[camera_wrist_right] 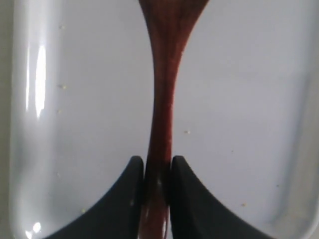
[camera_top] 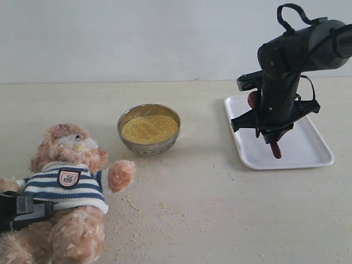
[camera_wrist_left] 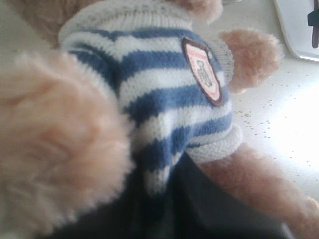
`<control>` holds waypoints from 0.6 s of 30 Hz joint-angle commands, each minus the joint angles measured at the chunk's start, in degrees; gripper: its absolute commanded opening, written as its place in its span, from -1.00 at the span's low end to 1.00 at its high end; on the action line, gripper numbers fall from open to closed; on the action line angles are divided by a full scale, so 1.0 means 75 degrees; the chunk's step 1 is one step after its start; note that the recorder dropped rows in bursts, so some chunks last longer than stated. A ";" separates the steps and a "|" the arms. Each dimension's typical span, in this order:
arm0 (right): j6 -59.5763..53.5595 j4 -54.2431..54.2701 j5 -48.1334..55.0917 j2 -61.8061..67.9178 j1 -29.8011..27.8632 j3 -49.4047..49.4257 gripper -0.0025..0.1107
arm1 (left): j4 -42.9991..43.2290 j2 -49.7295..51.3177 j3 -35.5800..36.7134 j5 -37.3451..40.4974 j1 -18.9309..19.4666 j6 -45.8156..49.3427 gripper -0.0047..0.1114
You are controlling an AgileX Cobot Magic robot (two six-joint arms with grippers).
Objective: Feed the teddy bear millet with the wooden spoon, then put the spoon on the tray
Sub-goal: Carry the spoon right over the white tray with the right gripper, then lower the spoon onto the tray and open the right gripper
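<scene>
Right, the right claw (camera_wrist_right: 157, 167) is clenched on the slim handle of the wooden spoon (camera_wrist_right: 163, 99), both black fingers (camera_wrist_right: 124, 199) pressed flat against it. The spoon hangs lengthwise over the middle of the tray (camera_wrist_right: 249, 99), with white floor showing on both sides before the raised rim starts. I cannot tell whether the spoon touches the tray floor.

From the exterior view, the tray (camera_top: 308, 151) sits at the right of the table (camera_top: 220, 209), and the right arm stands straight over it. A wide bare strip of tabletop separates the tray's near-side rim from the metal bowl (camera_top: 148, 146), which is heaped with millet (camera_top: 149, 127).

The teddy bear (camera_top: 69, 176) lies at the lower left, one paw stretched toward the bowl without touching it. Loose grains dot the table around that paw and in front of the bear. My left claw (camera_top: 19, 212) is closed up tight against the bear's flank at the frame's left edge. Whether cloth is caught in it I cannot tell.
</scene>
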 commanded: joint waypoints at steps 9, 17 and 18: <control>-0.0132 0.0562 -0.0368 0.0082 -0.0040 -0.0097 -0.78 | -0.0101 -0.0090 0.0018 0.0040 0.0013 0.0036 -0.83; -0.0146 0.0604 -0.0359 0.0082 -0.0040 -0.0097 -0.05 | -0.0101 -0.0090 0.0018 0.0058 0.0013 0.0036 -0.83; -0.0098 0.0618 -0.0357 0.0082 -0.0040 -0.0097 -0.05 | -0.0101 -0.0090 0.0018 0.0058 0.0013 0.0036 -0.83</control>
